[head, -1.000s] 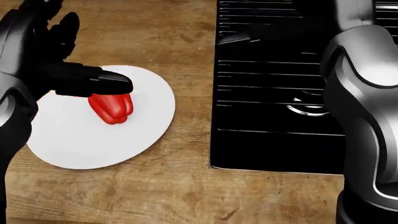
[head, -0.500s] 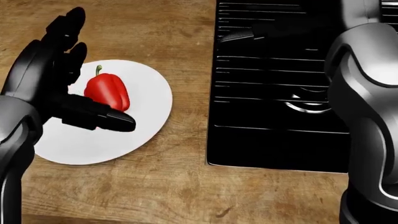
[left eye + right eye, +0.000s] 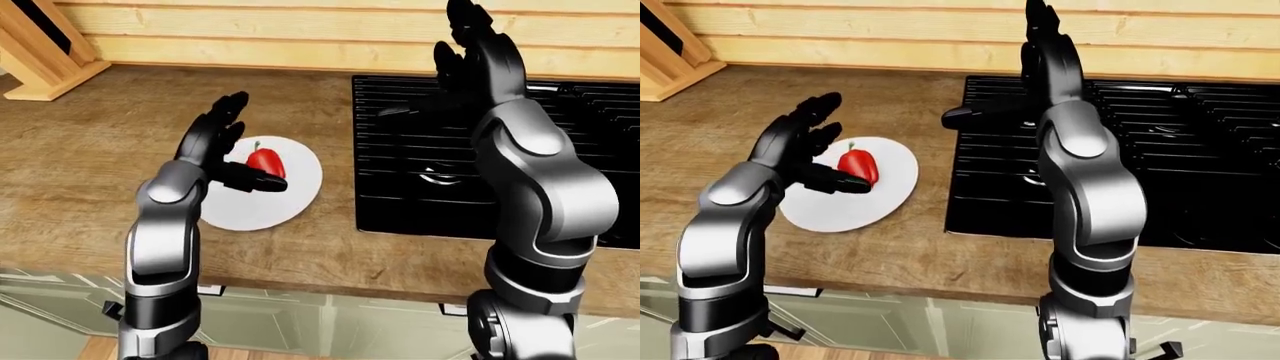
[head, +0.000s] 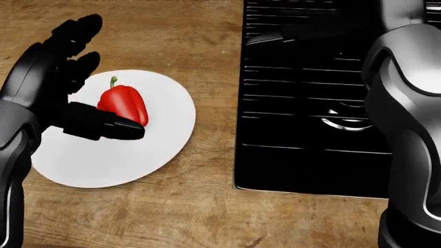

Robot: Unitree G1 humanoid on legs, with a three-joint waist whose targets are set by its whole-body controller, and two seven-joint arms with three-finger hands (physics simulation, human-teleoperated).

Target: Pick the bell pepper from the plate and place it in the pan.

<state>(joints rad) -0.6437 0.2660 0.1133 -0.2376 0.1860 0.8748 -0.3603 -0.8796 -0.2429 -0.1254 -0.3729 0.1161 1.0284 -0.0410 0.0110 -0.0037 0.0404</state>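
Observation:
A red bell pepper with a green stem stands on the white plate on the wooden counter. My left hand is open just left of it. Its fingers rise beside the pepper and its thumb reaches across the pepper's lower edge. I cannot tell whether they touch. My right hand is raised open over the black stove, holding nothing. My right thumb points left over the stove. No pan shows in these views.
A wooden knife block stands at the top left against the plank wall. A shiny burner ring shows on the stove. My right forearm fills the right edge of the head view. The counter edge runs along the bottom of the eye views.
The left thumb, above the pepper a second ago, is now below it. The pepper now shows upright with its stem visible. The head view shifted slightly.

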